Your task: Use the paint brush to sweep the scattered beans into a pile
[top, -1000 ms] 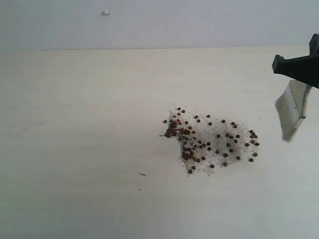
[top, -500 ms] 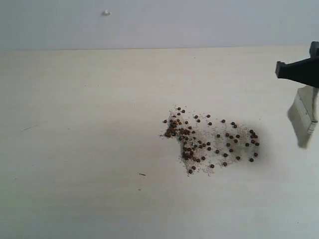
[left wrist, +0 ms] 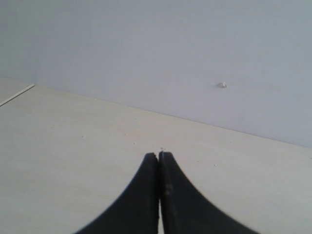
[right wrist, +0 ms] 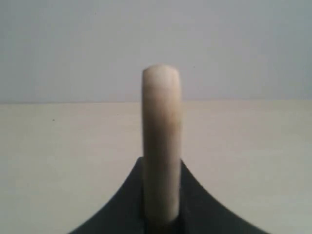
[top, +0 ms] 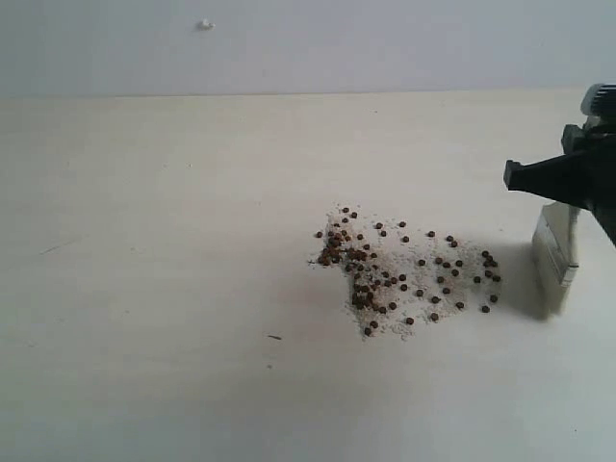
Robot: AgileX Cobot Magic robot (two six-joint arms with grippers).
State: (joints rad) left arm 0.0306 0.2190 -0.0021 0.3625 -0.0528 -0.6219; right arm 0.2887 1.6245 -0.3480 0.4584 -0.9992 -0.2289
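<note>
The left gripper (left wrist: 159, 155) has its jaws together above the table (left wrist: 73, 146). The beans (top: 404, 274) lie scattered mid-table, thickest at their left; just right of them the right gripper (top: 563, 180) clamps the paint brush (top: 555, 255), bristles down.

The right gripper (top: 551, 179) dropped and swung in from the right edge, bringing the paint brush (top: 555, 252) down until its bristles reached the table (top: 173, 289), just beside the beans (top: 404, 274).
</note>
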